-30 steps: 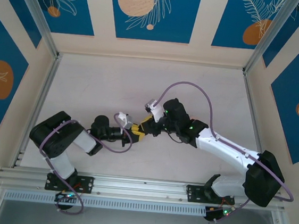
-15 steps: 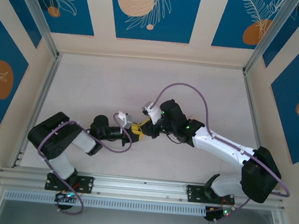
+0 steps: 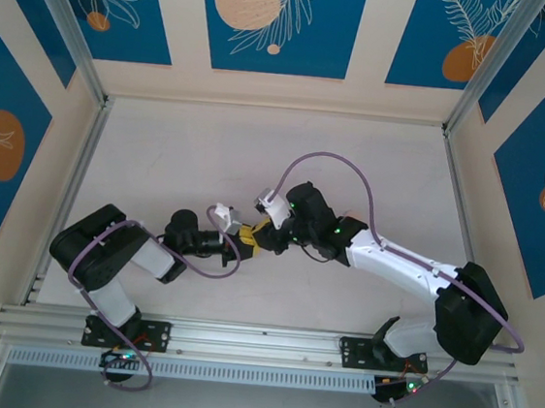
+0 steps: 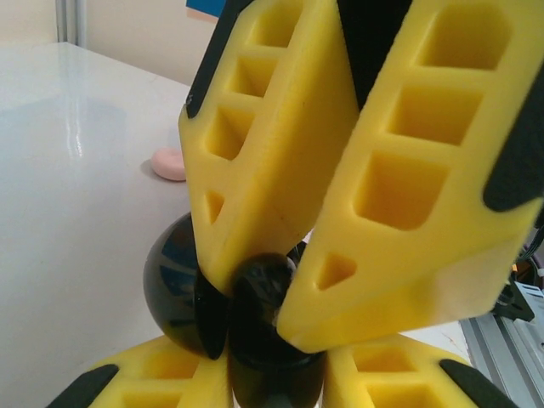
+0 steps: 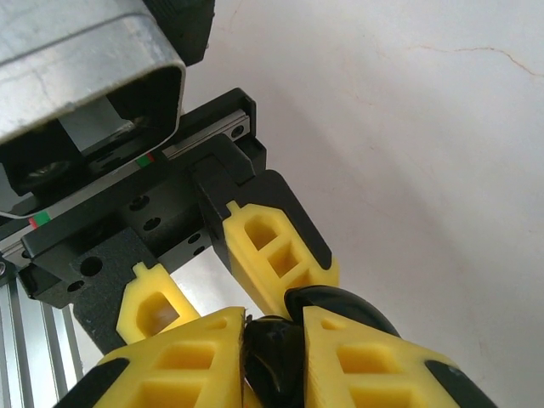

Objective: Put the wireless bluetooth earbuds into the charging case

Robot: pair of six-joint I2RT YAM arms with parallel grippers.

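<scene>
Right now you are looking at both hands meeting around the middle of the worktop (image 3: 258, 154), slightly toward its near edge. From above, the left hand (image 3: 242, 247) and the right hand (image 3: 262, 234) are showing as yellow tips crowding together. Whatever is sitting between them is too small to make out there.

The left wrist view is giving you what the overhead one is hiding. The left hand (image 4: 272, 387) is clenching a glossy black case (image 4: 174, 289) from below. The right hand (image 4: 270, 285) is pointing down from above, its fingers pinching a dark rounded piece (image 4: 265, 327) at the case's front. Whether that piece is one of the earbuds or part of the case, you cannot tell. Behind them a small pale pink lump (image 4: 168, 164) is lying on the worktop, too blurred to name.

The right wrist view is showing you the same pinch from the opposite side. There the right hand (image 5: 274, 353) is clamping the dark rounded piece (image 5: 272, 370), and the black case (image 5: 340, 310) is pressing against one left finger.
</scene>
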